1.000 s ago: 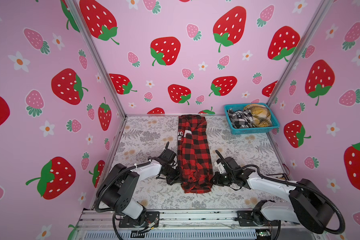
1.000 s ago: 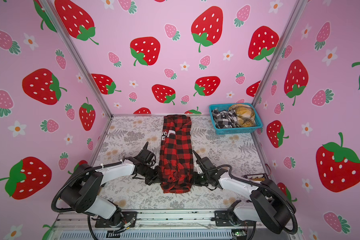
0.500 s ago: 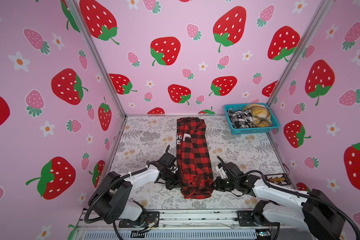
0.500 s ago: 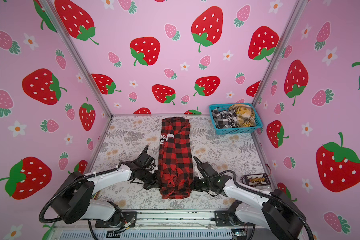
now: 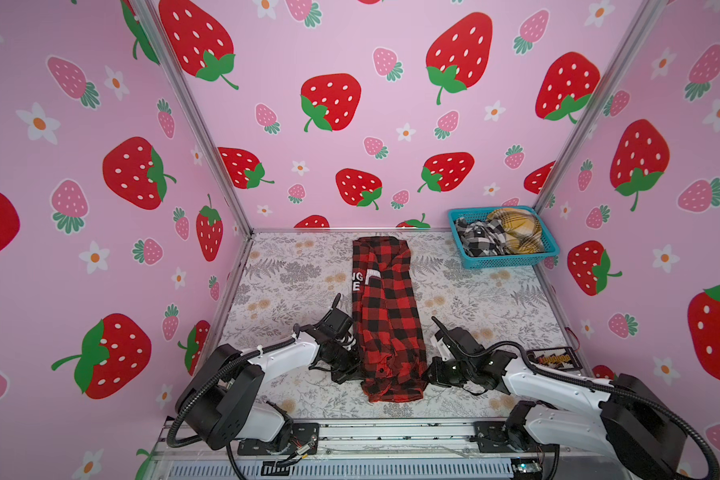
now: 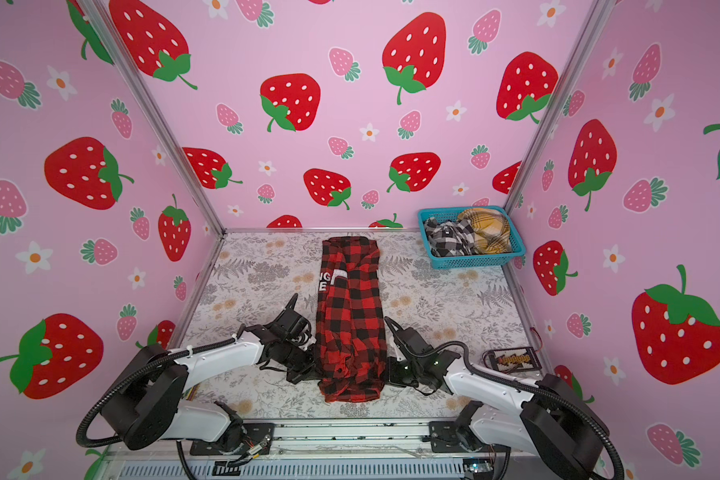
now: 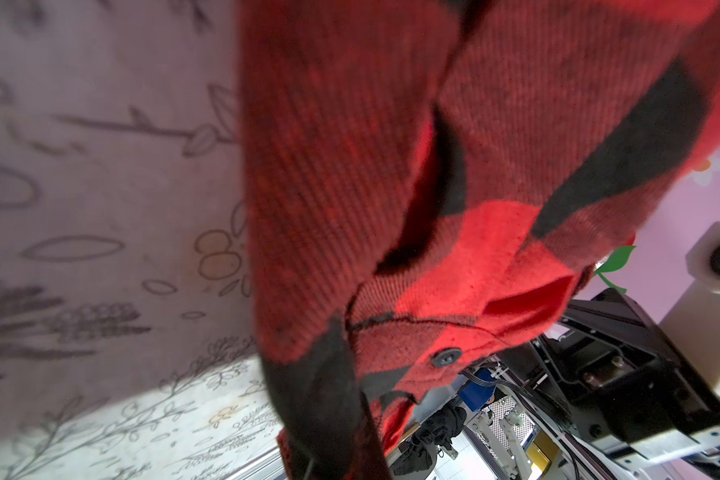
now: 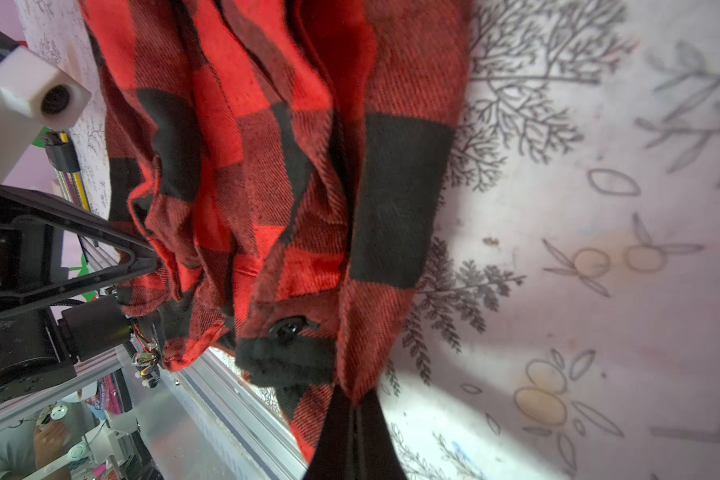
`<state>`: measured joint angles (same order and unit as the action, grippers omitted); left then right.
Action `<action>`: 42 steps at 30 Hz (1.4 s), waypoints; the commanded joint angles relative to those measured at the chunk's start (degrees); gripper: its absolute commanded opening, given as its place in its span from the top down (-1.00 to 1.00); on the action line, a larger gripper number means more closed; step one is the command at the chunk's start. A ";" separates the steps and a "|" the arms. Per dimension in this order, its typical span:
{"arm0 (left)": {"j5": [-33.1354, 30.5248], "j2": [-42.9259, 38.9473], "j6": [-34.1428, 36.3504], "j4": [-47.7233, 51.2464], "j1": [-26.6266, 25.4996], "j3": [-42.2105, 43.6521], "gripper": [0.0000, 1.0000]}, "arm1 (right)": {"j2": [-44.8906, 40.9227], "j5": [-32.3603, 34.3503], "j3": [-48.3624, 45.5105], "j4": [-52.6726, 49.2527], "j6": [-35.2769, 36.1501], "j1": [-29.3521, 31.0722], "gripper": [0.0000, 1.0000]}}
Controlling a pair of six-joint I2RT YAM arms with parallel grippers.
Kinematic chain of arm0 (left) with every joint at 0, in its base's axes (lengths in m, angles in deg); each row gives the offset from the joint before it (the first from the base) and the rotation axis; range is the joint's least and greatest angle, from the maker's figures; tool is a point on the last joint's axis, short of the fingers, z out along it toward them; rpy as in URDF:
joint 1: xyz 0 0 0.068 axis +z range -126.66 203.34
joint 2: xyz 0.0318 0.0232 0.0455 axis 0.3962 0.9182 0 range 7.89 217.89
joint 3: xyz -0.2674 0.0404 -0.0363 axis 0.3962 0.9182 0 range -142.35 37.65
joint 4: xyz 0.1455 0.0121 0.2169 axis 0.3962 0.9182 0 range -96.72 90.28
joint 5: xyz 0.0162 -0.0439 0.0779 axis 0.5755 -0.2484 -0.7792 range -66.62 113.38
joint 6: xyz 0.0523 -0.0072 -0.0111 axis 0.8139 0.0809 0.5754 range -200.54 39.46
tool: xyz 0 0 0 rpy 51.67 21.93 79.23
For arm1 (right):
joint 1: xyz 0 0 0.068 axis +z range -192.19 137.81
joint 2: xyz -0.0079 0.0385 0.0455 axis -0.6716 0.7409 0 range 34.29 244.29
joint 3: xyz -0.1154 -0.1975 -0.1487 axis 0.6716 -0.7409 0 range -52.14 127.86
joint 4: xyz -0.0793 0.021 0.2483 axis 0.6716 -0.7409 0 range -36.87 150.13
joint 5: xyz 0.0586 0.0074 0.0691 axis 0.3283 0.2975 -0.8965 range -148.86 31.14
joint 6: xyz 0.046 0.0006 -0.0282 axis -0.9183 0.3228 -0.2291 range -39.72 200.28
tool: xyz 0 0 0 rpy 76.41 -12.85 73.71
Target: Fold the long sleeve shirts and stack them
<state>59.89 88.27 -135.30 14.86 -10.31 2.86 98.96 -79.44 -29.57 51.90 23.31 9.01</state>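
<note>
Nearest the camera, a metal rail [image 5: 391, 432] runs along the front edge of the bench [image 5: 292, 286], and both arms start from it. Just behind it the left gripper [image 5: 360, 374] and the right gripper [image 5: 425, 376] stand low at the two near corners of the shirt [image 5: 385, 316], one at each side. Both are closed on the cloth. In the right wrist view the right gripper [image 8: 352, 409] has its fingers pressed together over the hem, and the left gripper [image 8: 150, 259] pinches the opposite corner. The hem bunches in folds between them, with a dark button [image 8: 287, 328] near the edge. In the left wrist view the shirt [image 7: 391, 166] fills most of the picture, so that gripper's own fingers are hidden there.

The shirt is red and black check, folded into a long narrow strip. It lies in the middle of the bench and runs straight from the grippers toward the far side. On its left edge, past the middle, white letters [image 5: 356, 280] on black show in both top views.

To the right of the right arm, a small black box [image 5: 553, 359] lies near the bench edge. In the far right corner stands a blue basket [image 5: 504, 262]. It holds a white plaid garment [image 5: 474, 239] and a yellow plaid garment [image 5: 516, 228], well apart from the shirt. Pink strawberry walls [image 5: 329, 104] close the bench on three sides.
</note>
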 commanded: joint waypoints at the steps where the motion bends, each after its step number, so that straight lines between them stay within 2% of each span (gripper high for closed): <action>1: 1.72 -3.18 -2.13 2.06 -0.85 1.61 1.00 | -4.02 2.09 1.07 -3.11 -3.14 1.39 1.00; 7: 3.21 -8.63 -6.78 0.54 -1.36 1.99 1.00 | -8.12 3.34 4.25 -5.63 -3.89 1.53 1.00; 10: 3.21 -9.46 -7.99 0.76 0.54 -1.67 1.00 | -3.97 2.67 10.55 -8.17 -0.09 -1.74 1.00; 13: 3.21 -8.43 -7.05 2.12 5.50 -7.60 1.00 | 1.06 0.69 18.18 -10.11 4.89 -6.99 1.00; 16: 2.92 -3.17 -5.00 2.07 11.15 -14.90 1.00 | 8.03 -2.98 26.23 -8.64 8.96 -12.13 1.00; 21: 1.98 14.54 0.63 2.68 18.26 -31.07 1.00 | 27.09 -7.31 44.77 -9.06 15.36 -20.18 1.00; 22: 0.61 19.85 2.84 5.72 19.63 -35.76 0.66 | 32.29 -8.51 49.35 -9.11 16.06 -21.49 1.00; 23: 0.32 24.64 3.98 6.18 20.66 -39.70 0.27 | 37.70 -10.13 53.46 -9.17 16.72 -22.49 0.82; 25: -0.14 32.06 6.57 9.56 22.19 -47.42 -0.10 | 46.37 -10.28 61.05 -10.45 17.78 -23.78 0.36; 27: 3.79 39.46 8.21 11.49 23.28 -54.84 -0.22 | 52.52 -9.70 67.25 -13.55 18.76 -24.92 0.02; 30: 3.81 40.68 8.87 13.11 24.95 -62.21 -0.31 | 54.47 -7.36 71.05 -15.76 20.05 -25.67 -0.02; 31: 2.24 39.45 9.34 14.50 25.36 -64.66 -0.39 | 53.60 -6.02 70.91 -15.85 20.33 -25.71 -0.11; 33: -1.12 36.56 11.41 18.39 25.65 -68.82 -0.48 | 51.55 -3.51 70.45 -17.33 21.54 -25.67 -0.13; 35: -4.63 32.15 13.37 21.37 24.77 -69.41 -0.48 | 48.22 -1.42 67.89 -17.70 22.48 -25.01 -0.16; 37: -6.84 28.22 14.77 23.29 23.25 -66.22 -0.35 | 44.63 -0.80 63.48 -15.31 22.57 -23.57 -0.15; 40: -6.92 23.41 16.26 23.38 21.45 -56.96 -0.07 | 42.62 0.35 60.23 -14.60 24.05 -20.81 -0.09; 42: -4.76 20.37 16.06 19.02 20.88 -49.30 0.00 | 43.11 1.51 60.27 -15.77 25.69 -20.07 -0.16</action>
<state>55.01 108.01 -121.33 31.52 11.61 -55.17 141.34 -80.51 32.05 37.04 45.78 -12.59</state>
